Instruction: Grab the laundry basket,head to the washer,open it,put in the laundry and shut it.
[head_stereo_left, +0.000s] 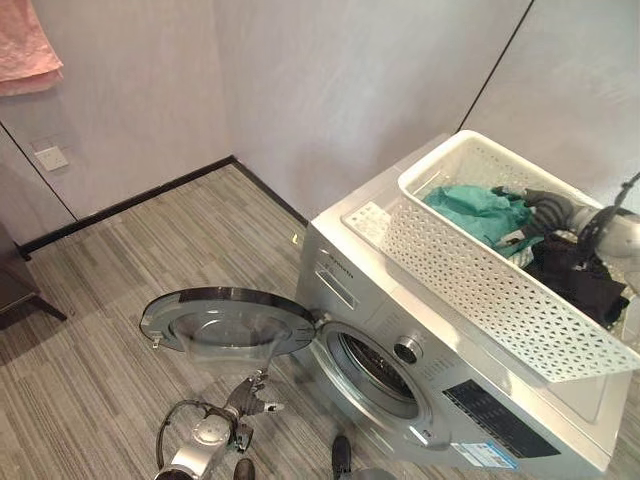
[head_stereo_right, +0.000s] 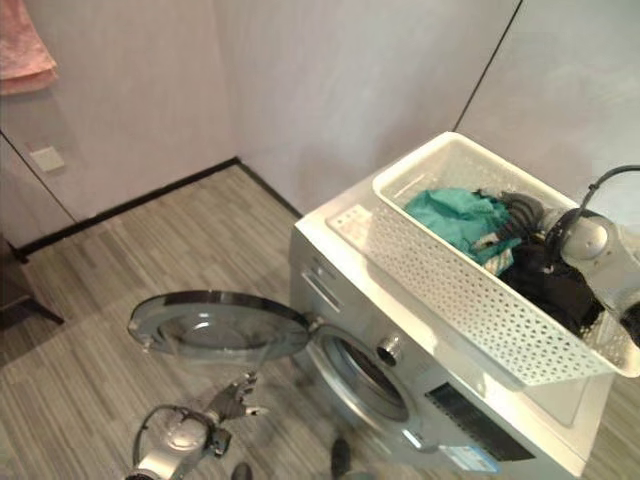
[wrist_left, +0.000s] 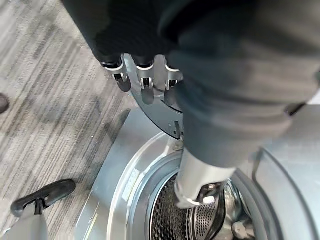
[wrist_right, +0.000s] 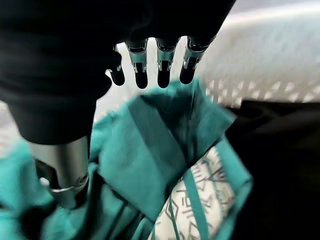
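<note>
Basket (head_stereo_left: 480, 270) parked on the washer (head_stereo_left: 400, 390) top so both hands stay free. Door (head_stereo_left: 225, 322) swung wide open. My right hand (head_stereo_left: 548, 210) is in the basket over the teal laundry (wrist_right: 150, 165), fingers (wrist_right: 162, 75) straight, gripping nothing. Left hand (head_stereo_left: 250, 397) hangs low by the door, relaxed, empty.

The washing machine (head_stereo_left: 520, 400) stands on grey striped plank flooring (head_stereo_left: 110, 300) near the wall corner, its round door (head_stereo_left: 228, 320) swung open. On its flat top sits a white perforated laundry basket (head_stereo_left: 480, 270) holding teal (head_stereo_left: 478, 212) and dark clothing (head_stereo_left: 580, 280).
</note>
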